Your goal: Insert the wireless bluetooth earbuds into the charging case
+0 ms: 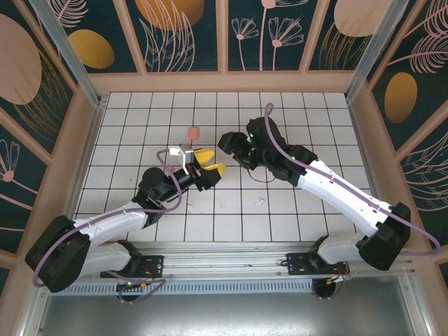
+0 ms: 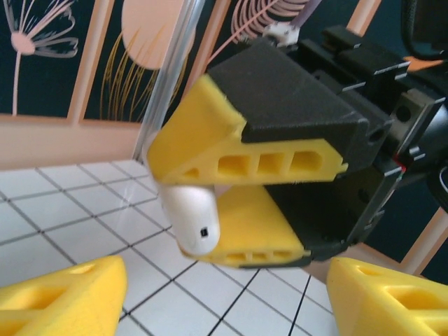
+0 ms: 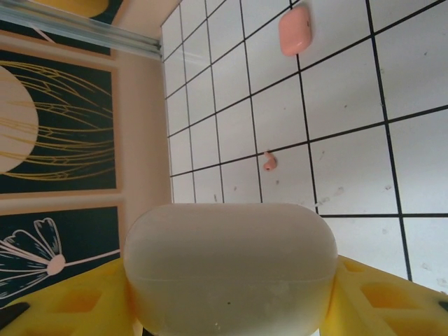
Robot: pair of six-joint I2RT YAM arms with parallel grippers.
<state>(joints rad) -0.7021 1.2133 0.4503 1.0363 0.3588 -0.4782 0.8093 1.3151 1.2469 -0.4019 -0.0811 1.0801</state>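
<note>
As you look from above, your left gripper [image 1: 208,162] has its yellow jaws spread, just beside the right gripper [image 1: 229,145], and a pink case [image 1: 193,132] lies on the tiles [image 1: 315,126] beyond them. At the left wrist, your right gripper pinches a white case [image 2: 190,218]. At the right wrist, that case sits clamped, and one pink earbud [image 3: 269,162] lies loose on a tile, apart from the pink case.
</note>
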